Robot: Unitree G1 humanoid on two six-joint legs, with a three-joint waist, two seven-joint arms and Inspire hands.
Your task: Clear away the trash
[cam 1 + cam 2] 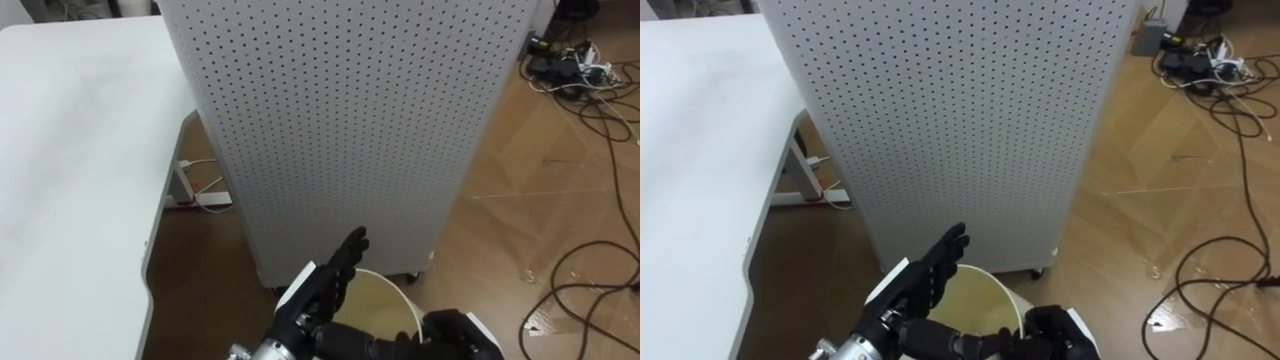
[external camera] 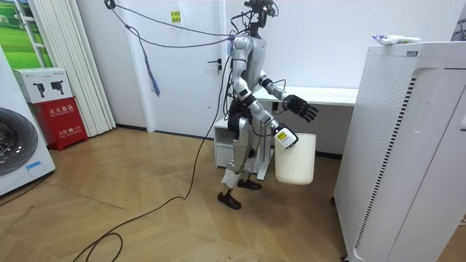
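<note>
I stand on the wooden floor facing a tall white perforated cabinet [image 1: 340, 120]. A white bin [image 1: 385, 300] with a cream inside hangs low in front of me, and my right hand [image 1: 462, 335] is curled on its rim. In the room view the bin [image 2: 295, 156] hangs from that hand [image 2: 285, 138] beside my legs. My left hand [image 1: 335, 275] is raised above the bin with straight fingers pointing at the cabinet, holding nothing. A crumpled pale wrapper [image 2: 397, 40] lies on top of the cabinet [image 2: 408, 145].
A white table [image 1: 70, 150] runs along my left, with a power strip [image 1: 205, 198] on the floor under it. Loose cables [image 1: 590, 70] lie on the floor to the right. A washing machine [image 2: 18, 149] and a red box [image 2: 65, 120] stand at the room view's left.
</note>
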